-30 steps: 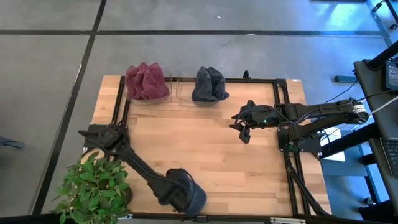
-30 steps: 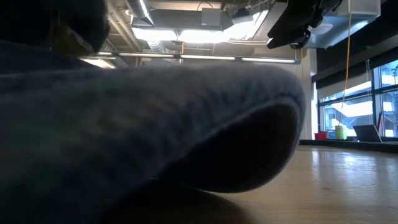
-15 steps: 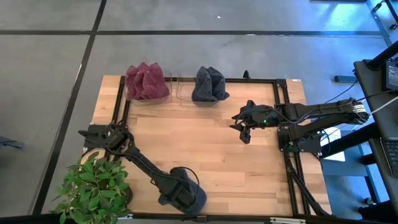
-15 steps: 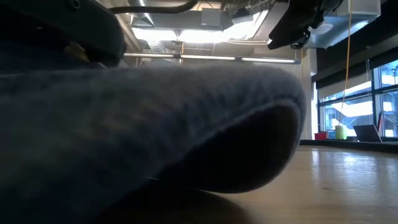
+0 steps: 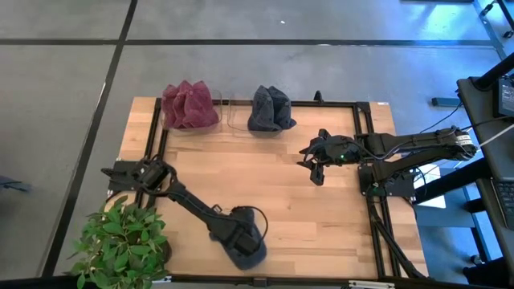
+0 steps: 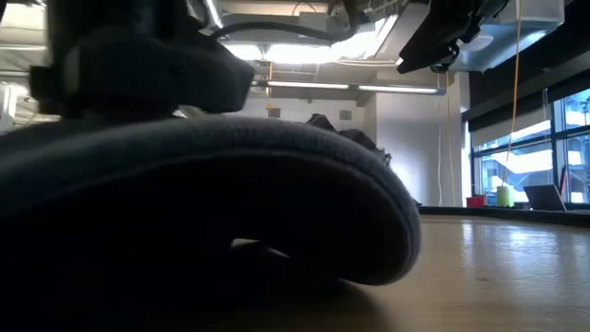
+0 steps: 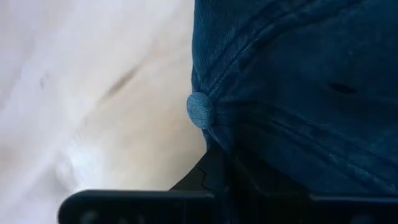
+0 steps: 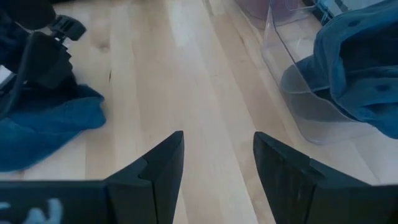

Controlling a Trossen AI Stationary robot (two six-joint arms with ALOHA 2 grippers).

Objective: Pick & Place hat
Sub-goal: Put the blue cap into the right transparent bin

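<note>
Hat (image 5: pixel 245 241), the blue one, lies at the table's (image 5: pixel 265 177) near edge, and your left claw (image 5: pixel 235 234) is pinching its cloth. Your right claw (image 5: pixel 316 167) waits partly open. Lift slowly, or the thin pinch could slip.

No text, label or number can be read on anything here.

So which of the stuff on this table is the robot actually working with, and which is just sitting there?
Part of the job:
- blue denim hat at the table's near edge
- left gripper, shut on that hat
- clear bins at the far edge, holding a pile of red hats and a pile of blue hats

Just there:
- potted plant
- right gripper, open, waiting above the table
</note>
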